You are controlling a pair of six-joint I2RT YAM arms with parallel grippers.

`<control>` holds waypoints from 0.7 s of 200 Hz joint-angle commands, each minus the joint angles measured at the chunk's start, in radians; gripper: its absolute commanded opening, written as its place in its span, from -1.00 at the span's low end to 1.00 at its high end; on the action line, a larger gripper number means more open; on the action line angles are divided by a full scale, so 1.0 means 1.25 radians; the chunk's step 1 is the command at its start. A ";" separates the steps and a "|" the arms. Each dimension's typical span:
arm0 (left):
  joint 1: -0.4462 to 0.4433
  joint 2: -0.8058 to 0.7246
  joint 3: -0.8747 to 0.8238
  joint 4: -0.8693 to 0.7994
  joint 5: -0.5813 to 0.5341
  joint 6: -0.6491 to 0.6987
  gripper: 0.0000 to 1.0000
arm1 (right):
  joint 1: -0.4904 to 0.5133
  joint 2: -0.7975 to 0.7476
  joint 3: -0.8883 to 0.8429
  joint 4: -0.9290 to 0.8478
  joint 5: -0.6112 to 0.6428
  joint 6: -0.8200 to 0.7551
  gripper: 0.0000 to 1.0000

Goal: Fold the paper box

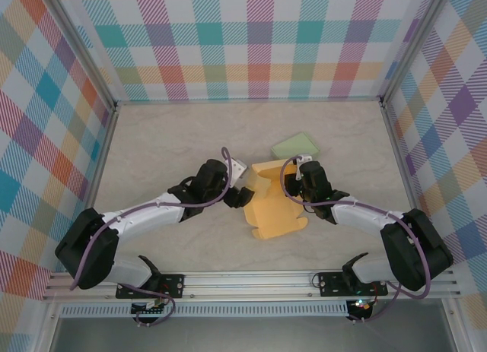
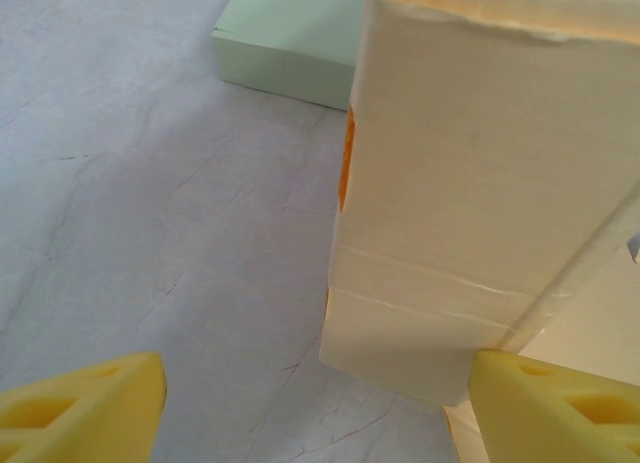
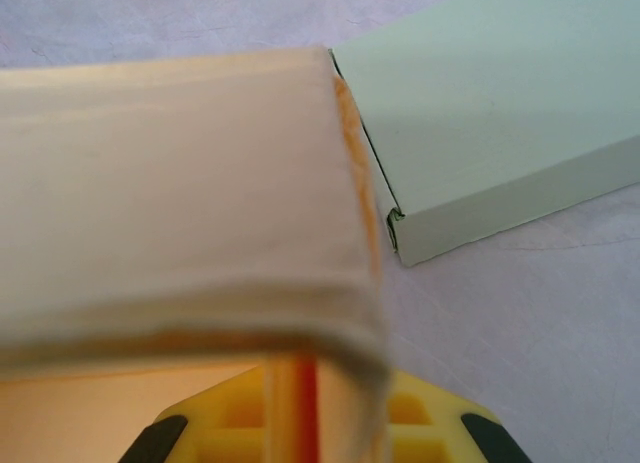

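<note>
My right end effector [image 3: 312,408] pinches the paper box [image 1: 275,211] at the middle of the tabletop [image 1: 167,139]. My left end effector [image 2: 315,403] stands wide open beside it, empty.

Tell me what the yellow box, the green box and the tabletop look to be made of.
The yellow box looks like thin matte card, probably paper: crease lines, soft bent edges. The green box: matte paperboard, with crisp folds and a corner seam. The tabletop: smooth, marble-veined; stone, laminate or mat, unclear.
</note>
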 commanded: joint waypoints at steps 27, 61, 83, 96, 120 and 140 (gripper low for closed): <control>-0.002 0.028 0.052 0.002 0.069 0.040 0.62 | 0.007 0.001 0.003 0.022 -0.010 0.002 -1.00; -0.001 0.055 0.080 -0.021 0.116 0.063 0.67 | 0.007 0.001 0.004 0.022 -0.012 0.002 -1.00; -0.002 0.076 0.103 -0.052 0.153 0.084 0.69 | 0.008 0.000 0.004 0.021 -0.012 0.003 -1.00; -0.001 0.084 0.114 -0.074 0.175 0.095 0.70 | 0.009 0.000 0.004 0.021 -0.012 0.003 -1.00; -0.001 0.088 0.132 -0.108 0.199 0.109 0.74 | 0.008 0.001 0.004 0.020 -0.013 0.003 -1.00; -0.001 0.090 0.146 -0.144 0.203 0.125 0.79 | 0.009 0.001 0.004 0.020 -0.013 0.004 -1.00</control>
